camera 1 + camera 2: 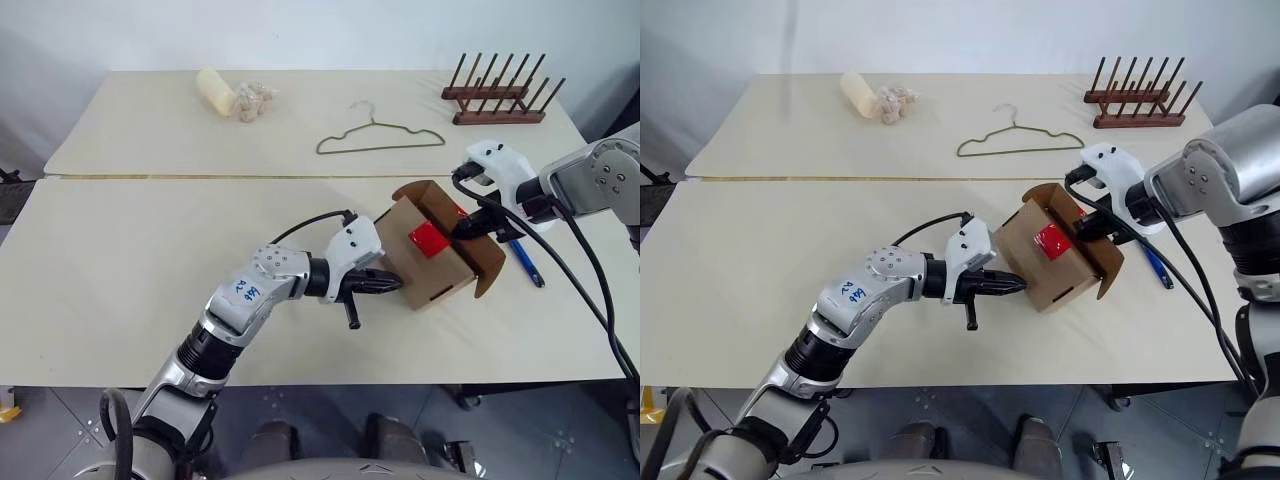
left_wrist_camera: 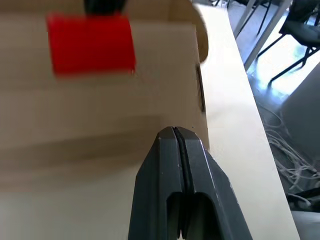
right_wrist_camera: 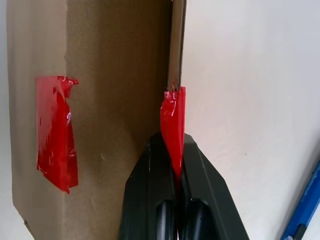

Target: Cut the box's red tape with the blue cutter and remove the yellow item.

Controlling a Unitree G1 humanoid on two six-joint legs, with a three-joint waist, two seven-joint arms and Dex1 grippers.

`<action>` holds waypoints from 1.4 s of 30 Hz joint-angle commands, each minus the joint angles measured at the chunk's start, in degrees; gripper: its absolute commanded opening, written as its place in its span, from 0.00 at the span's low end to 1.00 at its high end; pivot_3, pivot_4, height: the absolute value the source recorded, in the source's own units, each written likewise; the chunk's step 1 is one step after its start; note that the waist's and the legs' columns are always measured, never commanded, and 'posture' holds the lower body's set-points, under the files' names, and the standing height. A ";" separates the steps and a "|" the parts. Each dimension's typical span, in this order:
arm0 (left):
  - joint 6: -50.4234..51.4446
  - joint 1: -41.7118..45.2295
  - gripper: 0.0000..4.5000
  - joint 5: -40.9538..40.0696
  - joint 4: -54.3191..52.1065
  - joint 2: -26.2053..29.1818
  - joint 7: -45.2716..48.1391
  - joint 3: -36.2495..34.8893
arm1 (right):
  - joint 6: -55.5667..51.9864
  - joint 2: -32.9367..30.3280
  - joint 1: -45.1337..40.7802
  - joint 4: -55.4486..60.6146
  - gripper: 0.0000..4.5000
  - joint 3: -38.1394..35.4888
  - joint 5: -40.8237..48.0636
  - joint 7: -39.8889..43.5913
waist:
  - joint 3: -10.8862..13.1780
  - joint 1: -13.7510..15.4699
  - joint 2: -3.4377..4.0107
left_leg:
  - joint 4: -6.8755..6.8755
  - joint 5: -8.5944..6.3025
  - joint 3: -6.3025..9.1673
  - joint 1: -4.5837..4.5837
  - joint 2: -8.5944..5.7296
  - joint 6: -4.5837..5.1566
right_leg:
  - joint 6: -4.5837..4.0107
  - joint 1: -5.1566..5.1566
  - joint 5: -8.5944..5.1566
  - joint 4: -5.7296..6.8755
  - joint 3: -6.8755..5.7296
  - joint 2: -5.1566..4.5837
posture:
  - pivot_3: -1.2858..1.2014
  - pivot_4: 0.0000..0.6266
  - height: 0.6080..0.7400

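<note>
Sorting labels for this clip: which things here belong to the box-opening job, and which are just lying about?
Job: box, red tape, blue cutter, left gripper, right gripper.
Lying about: wire hanger, wooden rack, pale roll, crumpled lump.

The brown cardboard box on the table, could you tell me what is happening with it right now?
The brown cardboard box lies on the cream table. Its red tape is cut. The right end effector, shut, pinches the flap by its tape remnant, while the shut left end effector presses the box's side. The blue pen-shaped cutter lies beside it.
</note>
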State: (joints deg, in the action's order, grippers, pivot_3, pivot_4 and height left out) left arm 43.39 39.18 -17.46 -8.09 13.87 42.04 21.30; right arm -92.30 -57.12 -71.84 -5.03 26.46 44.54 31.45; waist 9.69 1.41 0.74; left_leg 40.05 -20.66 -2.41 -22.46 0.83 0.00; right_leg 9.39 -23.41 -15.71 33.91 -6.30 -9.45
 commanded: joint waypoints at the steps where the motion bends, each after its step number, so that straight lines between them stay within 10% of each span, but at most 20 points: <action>1: -2.15 -0.32 0.00 1.25 0.96 -1.38 -1.77 -0.58 | -0.20 -1.85 -2.69 0.61 0.01 -0.50 3.62 -0.60 | 0.00 -0.01 0.00 | 0.00 0.00 0.00 0.00 0.00 0.00 | 0.00 0.00 0.00 0.00 0.00 0.00 | 0.52 0.24 1.00; 17: -1.49 -5.30 0.00 2.43 1.90 -1.65 -5.68 -2.31 | -0.20 -9.29 -10.99 -2.23 0.01 12.17 24.57 -1.52 | 0.00 0.12 0.00 | 0.02 -0.01 0.00 0.00 0.00 0.01 | 0.00 0.00 0.00 0.00 0.02 0.00 | 0.52 0.24 1.00; 42: 2.93 -8.33 0.00 2.50 -2.08 -1.14 -8.91 -3.19 | -0.20 -10.04 2.07 -1.11 0.01 1.93 55.17 -33.74 | -0.04 0.32 -0.24 | 0.06 -0.01 0.00 0.02 0.03 0.02 | -0.02 0.05 0.01 0.03 0.00 0.00 | 0.52 0.24 1.00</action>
State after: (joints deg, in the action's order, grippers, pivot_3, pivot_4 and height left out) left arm 45.66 30.87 -14.02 -6.35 12.52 32.47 18.74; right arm -91.17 -67.50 -71.14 -7.20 27.74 99.16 -0.36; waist 9.66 1.73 0.50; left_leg 40.11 -20.67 -2.41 -22.44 0.87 0.02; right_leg 9.38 -23.36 -15.71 33.94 -6.31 -9.45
